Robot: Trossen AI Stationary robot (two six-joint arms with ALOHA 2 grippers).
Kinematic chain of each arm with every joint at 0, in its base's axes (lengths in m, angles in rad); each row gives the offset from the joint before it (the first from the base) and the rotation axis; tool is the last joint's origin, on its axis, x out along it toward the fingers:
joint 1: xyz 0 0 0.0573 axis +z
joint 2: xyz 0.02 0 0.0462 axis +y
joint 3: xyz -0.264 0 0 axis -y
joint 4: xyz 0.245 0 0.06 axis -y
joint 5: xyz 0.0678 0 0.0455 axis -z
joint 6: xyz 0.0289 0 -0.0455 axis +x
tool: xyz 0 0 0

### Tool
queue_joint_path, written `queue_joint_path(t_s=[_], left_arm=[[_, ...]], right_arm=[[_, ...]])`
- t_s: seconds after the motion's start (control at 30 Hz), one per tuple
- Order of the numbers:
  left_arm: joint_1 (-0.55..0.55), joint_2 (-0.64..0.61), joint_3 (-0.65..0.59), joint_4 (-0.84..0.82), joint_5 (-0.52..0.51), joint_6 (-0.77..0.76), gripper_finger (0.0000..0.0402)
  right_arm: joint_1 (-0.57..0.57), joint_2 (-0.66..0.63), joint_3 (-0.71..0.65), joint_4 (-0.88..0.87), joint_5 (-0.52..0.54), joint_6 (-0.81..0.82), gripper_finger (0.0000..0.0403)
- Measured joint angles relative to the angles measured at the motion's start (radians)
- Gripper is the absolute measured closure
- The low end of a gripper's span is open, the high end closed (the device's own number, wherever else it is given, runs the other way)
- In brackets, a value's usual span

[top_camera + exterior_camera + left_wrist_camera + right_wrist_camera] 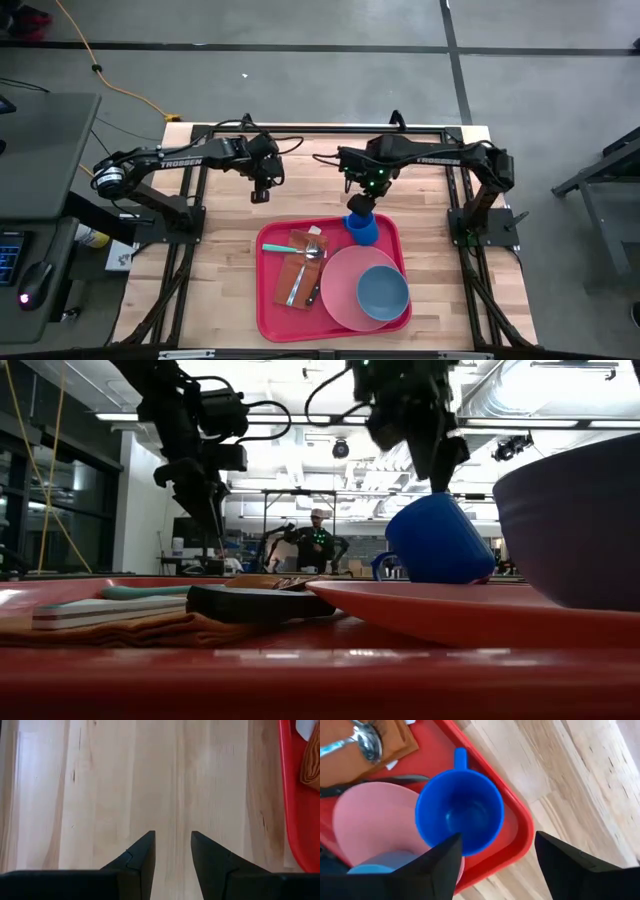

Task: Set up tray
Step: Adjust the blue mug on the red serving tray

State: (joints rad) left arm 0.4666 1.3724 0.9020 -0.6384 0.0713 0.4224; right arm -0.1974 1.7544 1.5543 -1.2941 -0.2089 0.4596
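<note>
1. The right gripper (pixel 361 205) hangs just above the blue mug (pixel 363 228), its two dark fingers (pixel 439 865) spread wide and holding nothing; in the right wrist view one finger stands over the mug's rim and the other over the tray's edge and the bare wood beyond.
2. Directly below that gripper, the mug sits tilted and empty on the red tray (pixel 272 320), in the tray's far right corner, its handle pointing away from the pink plate (pixel 345 298).
3. The pink plate lies just on the near side of the mug, its rim next to the mug's base; whether they touch I cannot tell.
4. A blue-grey bowl (pixel 383 293) sits on the plate, nearer the table's front than the gripper.
5. To the right gripper's left, on the same tray, a brown napkin (pixel 288 270) carries a spoon (pixel 314 249), a teal-handled utensil (pixel 297 284) and a dark-handled knife (pixel 312 296).
6. The tray itself rests on the wooden table (pixel 215 290), in front of both arms, mostly under and ahead of the right gripper.
7. The left gripper (pixel 260 192) waits above bare wood, beyond the tray's far left corner, its fingers (pixel 141 857) partly apart with nothing between them.
8. In the low view a person (pixel 317 542) stands far off in the room behind the table.
</note>
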Motion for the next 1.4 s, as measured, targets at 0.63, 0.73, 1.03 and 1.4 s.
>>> queue_joint_path(t_s=[0.63,0.73,1.03,1.4], left_arm=[[-0.001,0.0,0.0,0.0,0.0,0.0,0.0245],[-0.001,0.0,0.0,0.001,0.0,0.0,0.0245],[-0.001,0.0,0.0,0.004,-0.001,0.0,0.0245],[-0.001,0.0,0.0,0.01,-0.001,0.0,0.0245]], right_arm=[[-0.005,0.113,0.0,0.009,0.007,-0.049,0.0175],[-0.005,0.113,0.0,0.005,-0.015,-0.034,0.0174],[0.021,0.116,0.0,0.005,-0.007,-0.025,0.0174],[0.024,0.119,-0.102,0.063,-0.039,0.013,0.0176]])
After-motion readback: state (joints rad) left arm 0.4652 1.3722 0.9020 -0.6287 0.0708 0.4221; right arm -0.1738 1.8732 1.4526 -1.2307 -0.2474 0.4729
